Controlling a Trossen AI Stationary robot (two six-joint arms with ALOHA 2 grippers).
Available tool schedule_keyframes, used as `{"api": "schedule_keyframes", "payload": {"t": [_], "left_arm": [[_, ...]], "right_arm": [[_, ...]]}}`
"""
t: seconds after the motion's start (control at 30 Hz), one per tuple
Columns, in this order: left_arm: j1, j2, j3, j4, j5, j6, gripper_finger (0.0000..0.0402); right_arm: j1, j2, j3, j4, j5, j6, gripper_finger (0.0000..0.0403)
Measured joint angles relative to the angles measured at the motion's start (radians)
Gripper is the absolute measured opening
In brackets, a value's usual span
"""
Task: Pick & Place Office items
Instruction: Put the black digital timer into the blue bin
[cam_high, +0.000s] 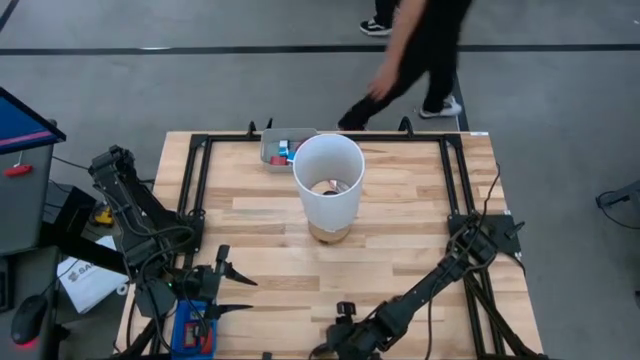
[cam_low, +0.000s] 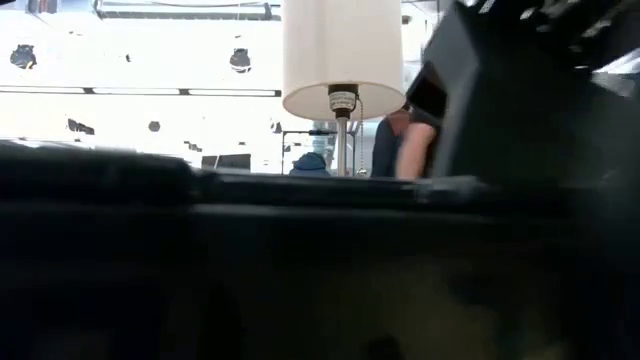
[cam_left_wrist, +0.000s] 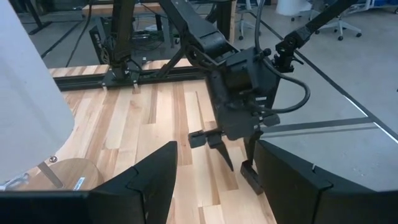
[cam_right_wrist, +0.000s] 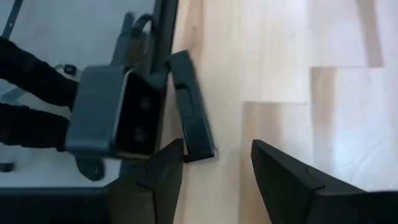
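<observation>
Office items in the far tray

A few tiny blocky office items (cam_high: 283, 151), red and light blue among them, lie bunched in a grey tray (cam_high: 271, 158) at the table's far edge, left of centre; the white cylinder (cam_high: 327, 185) just nearer hides part of the tray.

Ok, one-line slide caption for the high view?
Left gripper held high, right one low near the near table edge, tall white cylinder mid-table, grey tray of small pieces behind, person walking past.
</observation>
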Motion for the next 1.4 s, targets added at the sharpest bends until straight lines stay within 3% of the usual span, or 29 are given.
{"api": "schedule_keyframes", "payload": {"t": [0.33,0.67,1.13,1.4], "left_arm": [[0.000,0.000,0.000,0.000,-0.003,0.000,0.0209],[0.019,0.000,0.000,0.000,-0.003,0.000,0.0209],[0.020,0.000,0.000,-0.011,0.001,0.001,0.0209],[-0.039,0.020,0.000,-0.264,0.001,-0.116,0.0209]], "right_arm": [[-0.021,0.033,0.000,0.016,-0.061,0.005,0.0123],[-0.067,0.027,0.023,0.027,-0.076,0.038,0.0011],[-0.200,0.025,0.169,0.028,-0.068,-0.024,0.0009],[-0.251,0.025,0.372,-0.106,-0.046,-0.026,0.0004]]}}
